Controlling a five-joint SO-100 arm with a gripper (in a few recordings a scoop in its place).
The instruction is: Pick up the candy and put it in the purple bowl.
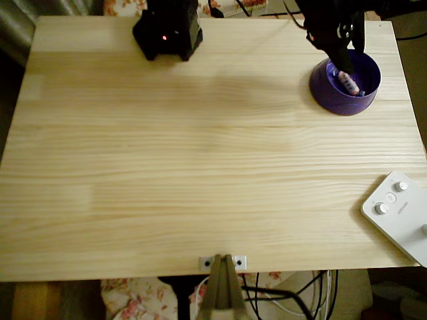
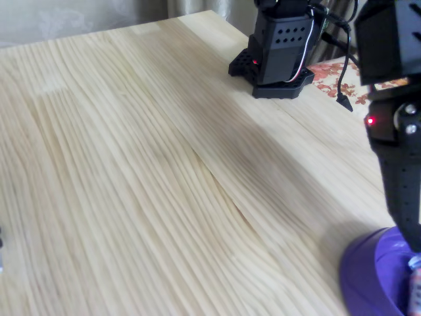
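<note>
Overhead view: purple bowl sits at the far right corner of the tabletop, and the candy lies inside it, pinkish-white wrapper against the lighter purple floor. Gripper reaches down over the bowl's back rim, fingertips just above or touching the candy's upper end; cannot tell whether it is grasping the candy or has released it, dark fingers blur together. Judgement: arm is poised over the bowl because this is the drop point, so the placing step looks at or near done.

Fixed view: bowl cut off at the bottom right corner, black arm descending into it, a sliver of candy at the frame edge.

Counts: one candy, one purple bowl, one gripper. Also one black arm base at the far edge, bolted there likely for reach across the tabletop, and one white button box at the right edge, well apart from the bowl.
</note>
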